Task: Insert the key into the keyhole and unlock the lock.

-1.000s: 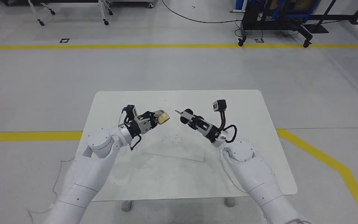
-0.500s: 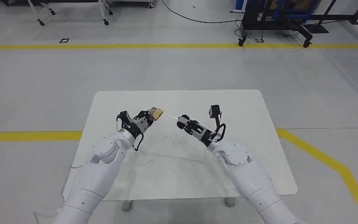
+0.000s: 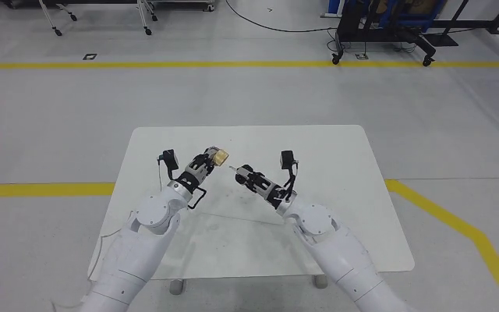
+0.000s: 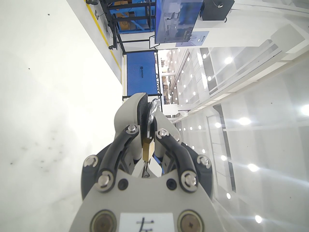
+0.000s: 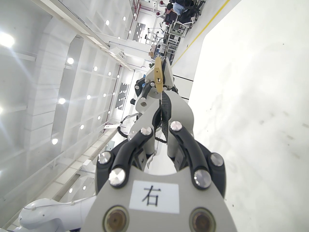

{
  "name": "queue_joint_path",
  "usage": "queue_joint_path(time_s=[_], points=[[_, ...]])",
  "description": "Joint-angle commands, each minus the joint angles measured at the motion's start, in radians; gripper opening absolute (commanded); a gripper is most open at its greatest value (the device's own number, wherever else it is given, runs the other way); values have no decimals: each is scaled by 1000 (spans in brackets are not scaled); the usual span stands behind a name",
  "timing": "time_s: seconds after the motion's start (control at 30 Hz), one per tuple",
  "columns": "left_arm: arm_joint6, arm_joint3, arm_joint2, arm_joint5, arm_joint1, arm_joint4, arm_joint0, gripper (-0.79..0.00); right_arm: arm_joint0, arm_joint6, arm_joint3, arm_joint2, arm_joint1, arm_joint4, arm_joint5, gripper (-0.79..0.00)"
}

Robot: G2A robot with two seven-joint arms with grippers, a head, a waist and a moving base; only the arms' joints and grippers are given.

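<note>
My left gripper (image 3: 209, 161) is shut on a small brass lock (image 3: 222, 157), held above the middle of the white table (image 3: 343, 148). In the left wrist view the lock's brass body (image 4: 148, 150) sits between the fingers, with its silver shackle (image 4: 153, 110) at the gripper (image 4: 150, 112) tips. My right gripper (image 3: 240, 174) is just right of the lock, shut on the key (image 5: 160, 101), which is seen edge-on as a thin blade. From the right wrist, the gripper (image 5: 163, 97) points at the lock (image 5: 158, 76), whose keyhole faces it. I cannot tell whether the key tip touches the lock.
Small dark scuff marks (image 3: 251, 192) dot the table's middle. The table's far edge (image 3: 249, 127) lies beyond both grippers. Wheeled frames (image 3: 382, 39) stand on the floor well behind the table.
My right gripper has moved left and nearer the robot with the key, closing the gap to the lock. My left gripper has swung the lock slightly left and farther away.
</note>
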Motion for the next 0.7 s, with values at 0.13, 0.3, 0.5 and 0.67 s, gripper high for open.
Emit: queue_joint_path(time_s=[0.13, 0.3, 0.5, 0.67], points=[[2, -14, -8, -4, -1, 33, 12, -785, 15, -46, 20, -5, -9, 21, 14, -785], [5, -24, -15, -5, -2, 62, 22, -785, 27, -33, 26, -14, -13, 28, 15, -785], [6, -32, -22, -5, -4, 78, 29, -785, 38, -43, 31, -29, -19, 11, 27, -785], [8, -36, -29, -6, -6, 94, 35, -785, 48, -52, 46, -38, -25, 12, 39, -785]])
